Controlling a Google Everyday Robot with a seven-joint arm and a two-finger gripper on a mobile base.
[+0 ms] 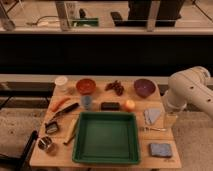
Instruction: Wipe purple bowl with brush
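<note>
1. Arm [192, 90]: one item, white, thick and rounded. We record it entering from the right edge of the view and folding at a bulky, dome-shaped joint in the right middle of the view.
2. Lower link: from that joint we note a shorter section turning down and to the left, ending at the wrist.
3. Gripper [170, 120]: pale, hanging straight down beneath the wrist, low on the right side of the view. We cannot tell its state.
</note>
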